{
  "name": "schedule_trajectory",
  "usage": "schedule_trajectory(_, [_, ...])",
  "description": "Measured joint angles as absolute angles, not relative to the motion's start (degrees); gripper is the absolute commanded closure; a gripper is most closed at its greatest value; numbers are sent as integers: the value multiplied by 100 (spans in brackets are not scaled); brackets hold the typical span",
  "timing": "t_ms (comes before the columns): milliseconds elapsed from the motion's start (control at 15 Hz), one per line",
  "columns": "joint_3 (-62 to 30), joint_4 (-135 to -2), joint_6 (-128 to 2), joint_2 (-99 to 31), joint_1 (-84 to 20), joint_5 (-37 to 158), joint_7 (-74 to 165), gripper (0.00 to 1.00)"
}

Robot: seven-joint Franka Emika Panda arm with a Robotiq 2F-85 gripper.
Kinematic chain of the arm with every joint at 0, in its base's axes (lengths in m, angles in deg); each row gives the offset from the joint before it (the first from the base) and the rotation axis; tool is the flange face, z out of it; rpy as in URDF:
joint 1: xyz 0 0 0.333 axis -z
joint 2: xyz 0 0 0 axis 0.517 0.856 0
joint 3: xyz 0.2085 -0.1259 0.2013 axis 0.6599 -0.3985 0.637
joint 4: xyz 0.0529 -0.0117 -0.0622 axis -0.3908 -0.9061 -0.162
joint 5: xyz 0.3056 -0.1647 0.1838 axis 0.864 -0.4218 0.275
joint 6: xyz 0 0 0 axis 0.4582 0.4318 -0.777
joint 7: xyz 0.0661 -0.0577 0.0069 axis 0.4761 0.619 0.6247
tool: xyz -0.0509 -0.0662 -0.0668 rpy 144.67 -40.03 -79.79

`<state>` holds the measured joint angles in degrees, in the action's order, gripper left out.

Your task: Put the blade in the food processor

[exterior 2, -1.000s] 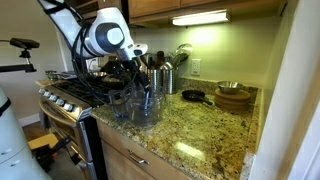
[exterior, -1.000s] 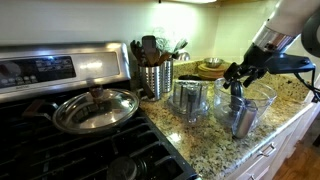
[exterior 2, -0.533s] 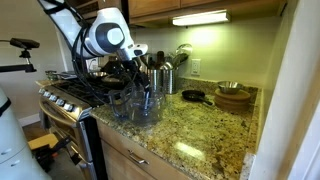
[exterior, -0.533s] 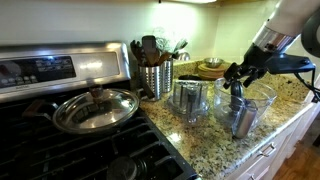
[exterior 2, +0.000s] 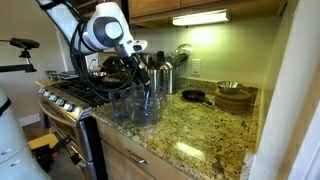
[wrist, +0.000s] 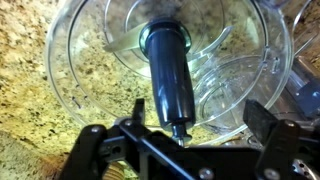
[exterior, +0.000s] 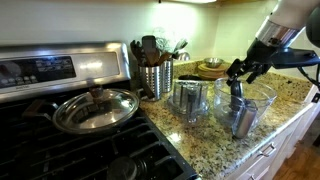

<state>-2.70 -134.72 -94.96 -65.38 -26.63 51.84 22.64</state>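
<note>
The black-stemmed blade [wrist: 168, 70] seems seated in the clear plastic processor bowl [wrist: 62, 80] — the gripper [wrist: 197, 112] is wide apart, holding nothing — next, I think, lift straight up.

You see a dark grey plastic blade shaft [wrist: 170, 75], a clear colourless plastic processor bowl [wrist: 70, 70], a granite countertop [wrist: 30, 115] speckled tan, brown and black, and your black metal gripper [wrist: 196, 110].

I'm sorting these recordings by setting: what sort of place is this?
Most likely a home kitchen. There is a stove with a lidded pan on it, a speckled stone counter over wooden cabinets, and a metal holder full of cooking utensils by the wall.
</note>
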Motion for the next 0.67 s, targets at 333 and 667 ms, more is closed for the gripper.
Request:
schedule_trajectory(333, [-363, -13402, -8836, -6901, -2741, 5695, 2957, 0])
schedule_trajectory(667, [-677, -12980, -8330, -6739, -2895, 6178, 3751, 0])
